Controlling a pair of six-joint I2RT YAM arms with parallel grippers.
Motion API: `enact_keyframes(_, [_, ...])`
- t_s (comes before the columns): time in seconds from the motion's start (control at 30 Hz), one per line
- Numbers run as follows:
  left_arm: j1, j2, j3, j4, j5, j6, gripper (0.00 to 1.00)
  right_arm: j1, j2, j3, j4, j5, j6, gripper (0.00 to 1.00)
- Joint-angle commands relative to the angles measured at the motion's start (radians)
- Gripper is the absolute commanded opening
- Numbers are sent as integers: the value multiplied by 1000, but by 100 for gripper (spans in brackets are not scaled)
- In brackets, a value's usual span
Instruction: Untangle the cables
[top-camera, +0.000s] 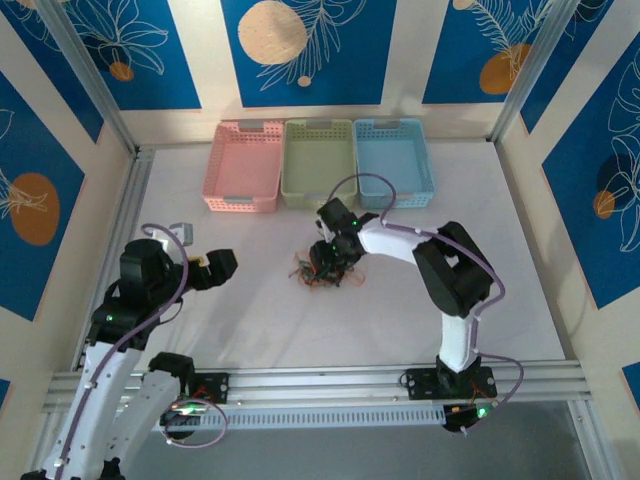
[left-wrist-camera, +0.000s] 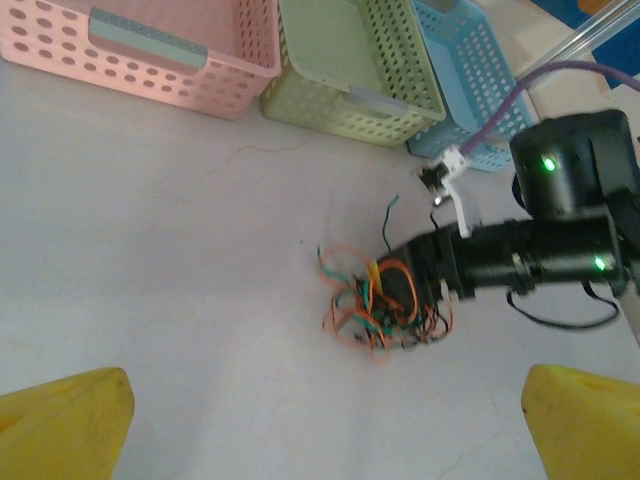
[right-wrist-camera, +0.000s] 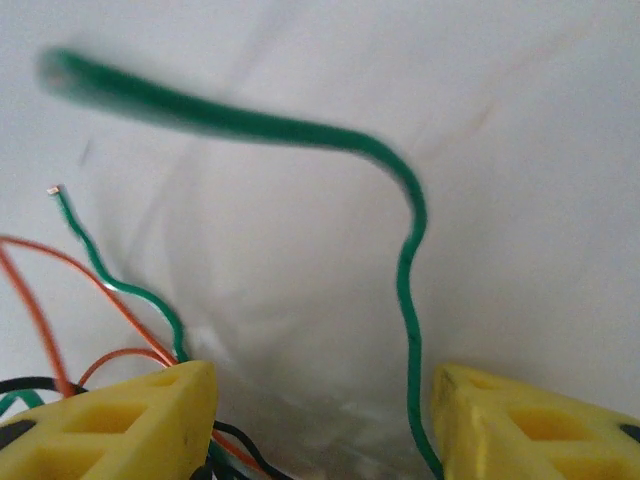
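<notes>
Right claw (right-wrist-camera: 325, 405) astride cables (left-wrist-camera: 350, 300); pink basket (top-camera: 243, 165), green basket (top-camera: 318, 160), blue basket (top-camera: 393, 160) beyond.

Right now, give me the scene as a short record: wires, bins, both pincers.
wires: one tangled heap, orange, green and black, mid-table
bins: pink bin, green bin, blue bin, side by side at the far edge
left pincer: wide open, left of the heap, apart from it
right pincer: down at the heap, jaws apart
green wire: runs up between the right pincer's fingers, not clamped
</notes>
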Motion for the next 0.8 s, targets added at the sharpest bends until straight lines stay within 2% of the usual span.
enact_keyframes(0.0, [5, 8, -25, 33, 59, -28, 99, 47, -82, -67, -24, -76, 70, 59])
enact_keyframes(0.13, [2, 32, -30, 48, 111, -25, 95, 106, -132, -86, -21, -100, 115, 62])
enact_keyframes(0.37, [-15, 54, -33, 54, 138, -35, 94, 108, -217, 4, -90, -49, 76, 66])
enact_keyframes(0.47, [-40, 86, -38, 88, 236, -37, 92, 104, -276, 14, -116, -36, 49, 66])
enact_keyframes(0.57, [-98, 129, -40, 111, 262, -37, 88, 87, -342, -36, -93, -73, 20, 63])
enact_keyframes(0.77, [-248, 196, -76, 178, 174, -64, 86, 76, -414, -123, -95, -123, 25, 60])
